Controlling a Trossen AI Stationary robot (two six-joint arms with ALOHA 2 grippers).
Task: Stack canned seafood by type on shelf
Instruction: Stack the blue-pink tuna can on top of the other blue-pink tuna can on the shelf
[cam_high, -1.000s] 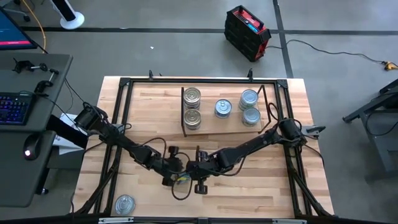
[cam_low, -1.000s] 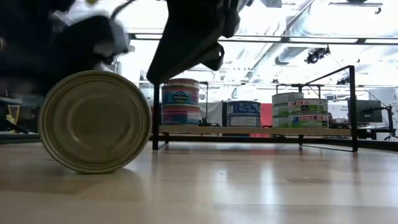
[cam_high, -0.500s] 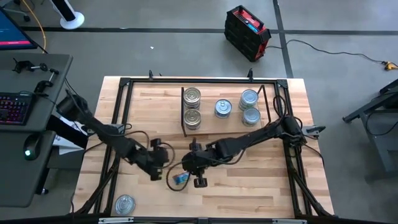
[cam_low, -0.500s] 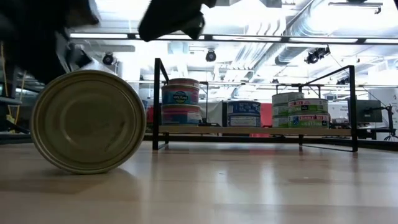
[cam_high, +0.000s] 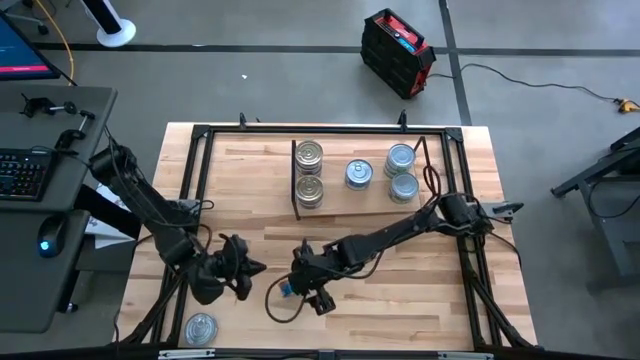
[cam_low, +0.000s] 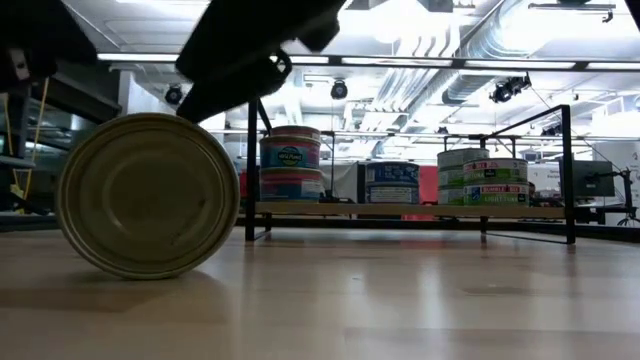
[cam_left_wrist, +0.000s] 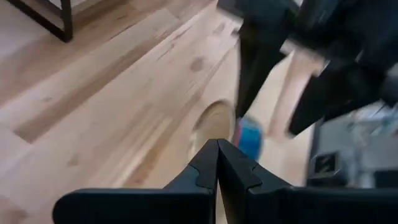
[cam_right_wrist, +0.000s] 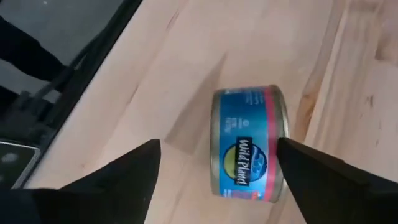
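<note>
A blue-labelled tin (cam_right_wrist: 249, 143) stands on its curved side on the tabletop, its gold end (cam_low: 148, 195) facing the near edge. My right gripper (cam_right_wrist: 219, 146) hangs open over it, one finger on either side; I see no touch. My left gripper (cam_left_wrist: 217, 165) is shut and holds nothing, to the left of the tin near the table's front (cam_high: 245, 272). The shelf (cam_high: 375, 195) at the back carries several tins (cam_high: 310, 172) in stacks, resting on their flat ends. One more tin (cam_high: 200, 327) lies flat at the front left corner.
Black frame bars (cam_high: 195, 190) run along the tabletop's left and right sides. The shelf's black uprights (cam_low: 250, 170) stand at its ends. Bare wood lies between the shelf and the standing tin. A desk with a keyboard (cam_high: 25, 170) stands left of the table.
My left gripper has drawn back from the tin toward the table's left edge, rising and rolling as it went. My right gripper has rolled over the tin. The tin has stayed standing on its curved side in much the same spot.
</note>
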